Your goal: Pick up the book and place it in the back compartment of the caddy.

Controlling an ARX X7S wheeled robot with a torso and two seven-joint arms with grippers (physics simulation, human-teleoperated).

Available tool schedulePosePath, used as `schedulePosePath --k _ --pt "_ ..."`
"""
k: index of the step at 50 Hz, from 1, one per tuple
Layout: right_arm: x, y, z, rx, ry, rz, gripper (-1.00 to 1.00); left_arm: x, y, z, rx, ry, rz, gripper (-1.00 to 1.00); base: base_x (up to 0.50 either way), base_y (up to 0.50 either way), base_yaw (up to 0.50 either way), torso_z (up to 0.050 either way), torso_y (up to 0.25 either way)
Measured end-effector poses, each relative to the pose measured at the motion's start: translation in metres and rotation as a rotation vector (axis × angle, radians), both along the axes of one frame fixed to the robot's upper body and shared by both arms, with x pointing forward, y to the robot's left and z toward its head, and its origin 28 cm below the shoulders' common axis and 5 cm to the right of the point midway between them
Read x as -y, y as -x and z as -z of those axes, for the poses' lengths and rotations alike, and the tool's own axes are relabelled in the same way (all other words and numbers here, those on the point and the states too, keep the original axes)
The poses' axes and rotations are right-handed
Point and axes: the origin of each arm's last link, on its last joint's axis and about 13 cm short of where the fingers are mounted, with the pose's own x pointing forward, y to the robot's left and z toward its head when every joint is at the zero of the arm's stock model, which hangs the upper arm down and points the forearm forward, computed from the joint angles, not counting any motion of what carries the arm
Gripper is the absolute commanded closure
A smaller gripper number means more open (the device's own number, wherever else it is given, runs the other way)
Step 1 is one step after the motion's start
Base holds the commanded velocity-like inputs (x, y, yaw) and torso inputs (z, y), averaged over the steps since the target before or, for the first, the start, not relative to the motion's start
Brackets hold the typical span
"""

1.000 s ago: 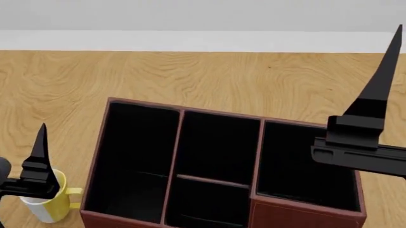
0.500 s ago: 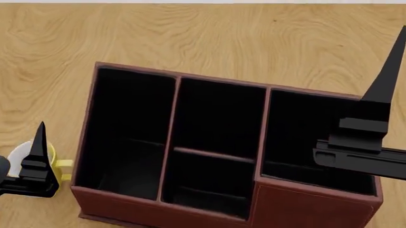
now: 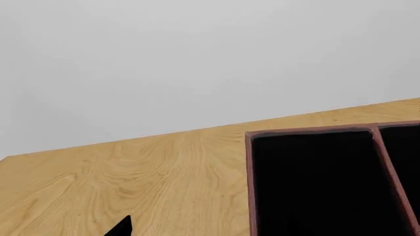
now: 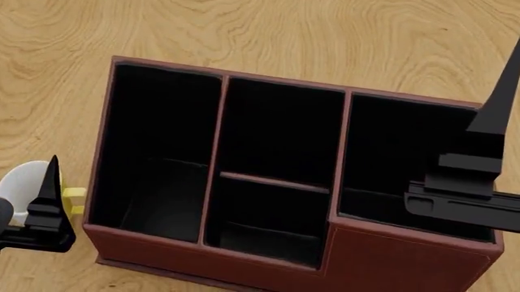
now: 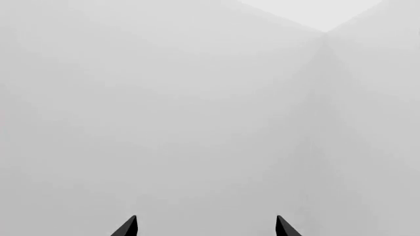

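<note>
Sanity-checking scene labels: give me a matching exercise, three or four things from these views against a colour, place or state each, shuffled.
Things:
1. caddy
2. mug
3. table
4. right gripper

Descriptions:
A. light wood grain
B. white inside, yellow handle, beside the caddy on the robot's left
C. reddish-brown outside, black-lined cells
D. two black fingertips spread apart, nothing between them

Pairs: 1-C, 2-B, 3-A, 4-D

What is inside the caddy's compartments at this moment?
In the head view, the caddy shows only black lining in all four cells, including the back compartment. No book is seen. The right end effector covers part of one side cell.
</note>
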Motion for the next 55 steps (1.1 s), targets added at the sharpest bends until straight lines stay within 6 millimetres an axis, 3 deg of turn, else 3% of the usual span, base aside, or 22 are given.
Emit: schedulePosePath --k 28,55 --pt "0.003 0.001 0.004 0.004 -0.016 -0.003 -1.00 0.002 0.014 -0.043 -0.030 0.063 -0.025 -1.00 0.00 0.00 0.00 0.000 0.000" --pt "0.004 0.002 0.006 0.006 -0.025 -0.008 -1.00 -0.006 0.014 -0.071 0.012 0.165 -0.304 -1.00 0.00 0.00 0.00 0.000 0.000"
